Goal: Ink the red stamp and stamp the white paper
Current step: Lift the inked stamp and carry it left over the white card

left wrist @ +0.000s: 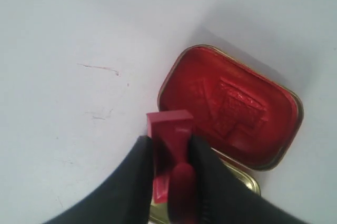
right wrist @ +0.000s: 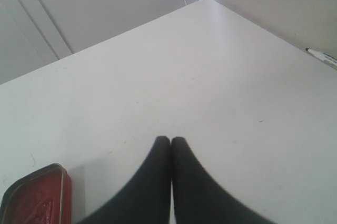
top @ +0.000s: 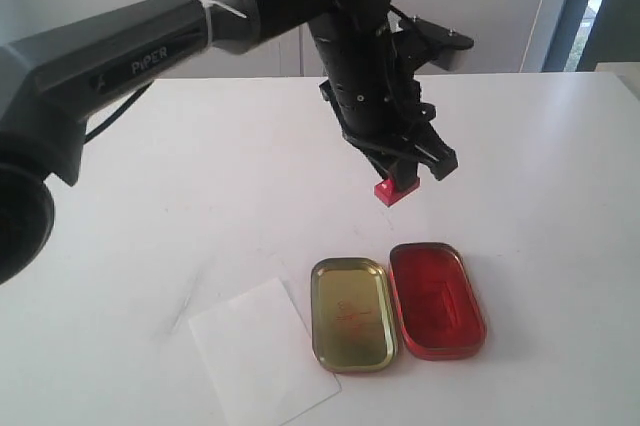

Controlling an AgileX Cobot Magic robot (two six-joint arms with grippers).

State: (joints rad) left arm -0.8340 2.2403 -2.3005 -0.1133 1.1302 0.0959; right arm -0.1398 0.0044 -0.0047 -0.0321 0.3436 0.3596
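While the left gripper [top: 404, 172] clamped the red stamp [top: 394, 190] by its handle, near the open ink tin [top: 437, 299], the right gripper [right wrist: 171, 141] sat pinched together, empty.

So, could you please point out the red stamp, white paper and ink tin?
red stamp [top: 392, 192]: exterior view, square base.
white paper [top: 262, 351]: exterior view, sheet's middle.
ink tin [left wrist: 231, 108]: left wrist view, red pad.

Black left arm [top: 120, 56] extends over the white bench's [top: 200, 176] middle, wrist pointing down, left gripper [top: 401, 179] clamping a small red block stamp [top: 393, 191]; right gripper's [right wrist: 170, 141] fingers [right wrist: 150, 187] pressed together.
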